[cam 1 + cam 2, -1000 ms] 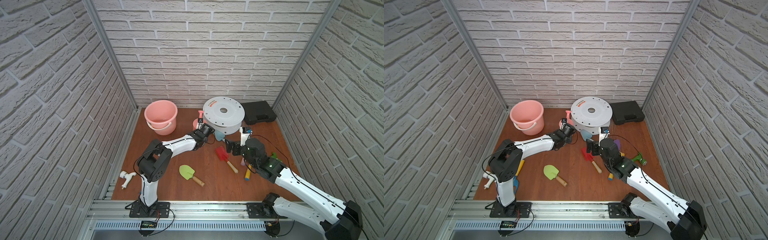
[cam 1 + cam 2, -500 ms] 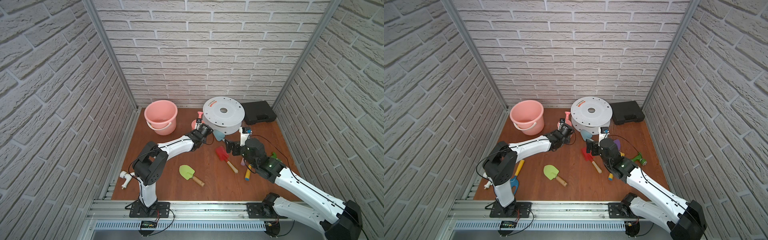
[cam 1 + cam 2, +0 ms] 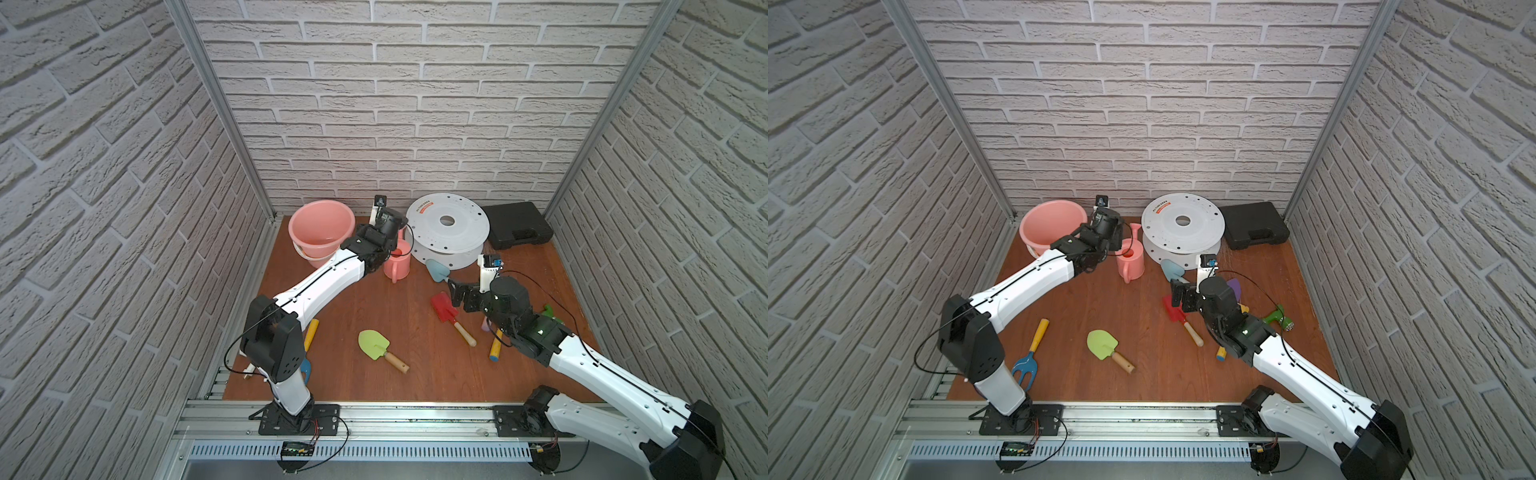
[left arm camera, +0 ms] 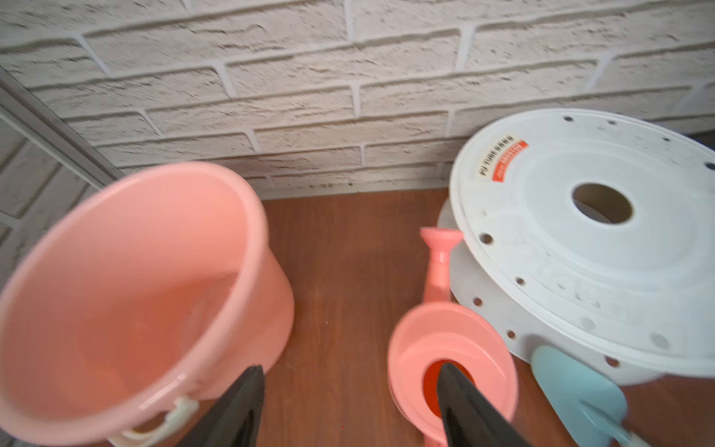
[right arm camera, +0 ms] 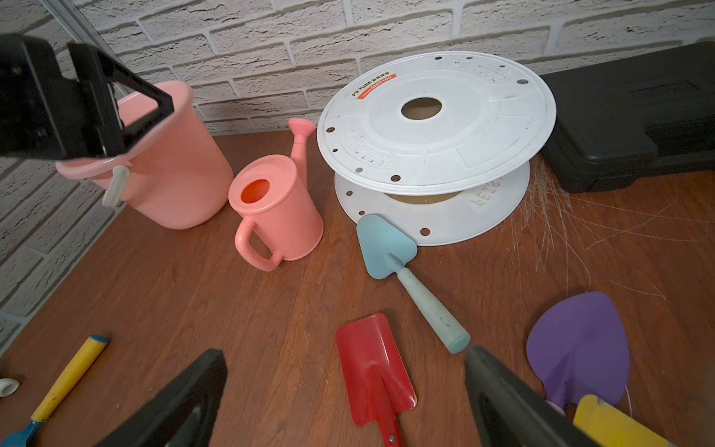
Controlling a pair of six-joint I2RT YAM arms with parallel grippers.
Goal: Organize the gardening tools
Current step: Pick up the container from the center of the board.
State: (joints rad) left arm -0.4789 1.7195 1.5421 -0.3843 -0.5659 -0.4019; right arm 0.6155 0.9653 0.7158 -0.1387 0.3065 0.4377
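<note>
Six toy tools lie on the brown wooden table (image 3: 415, 382): a lime-green plastic trowel (image 3: 374, 344) mid-table, a red plastic spade (image 5: 373, 371), a pale teal trowel (image 5: 385, 247) tip-to-rim with a white plastic spool (image 5: 464, 127), a purple trowel (image 5: 580, 340) and a yellow trowel (image 5: 615, 425) by the right arm, and a blue fork with a yellow handle (image 3: 1027, 361) near the left arm's base. The right tool (image 5: 348, 406) hangs wide open over the spade, empty. The left tool (image 4: 348, 406), jaws apart and empty, hovers between a pink plastic bucket (image 3: 320, 220) and a pink watering can (image 5: 278, 209).
</note>
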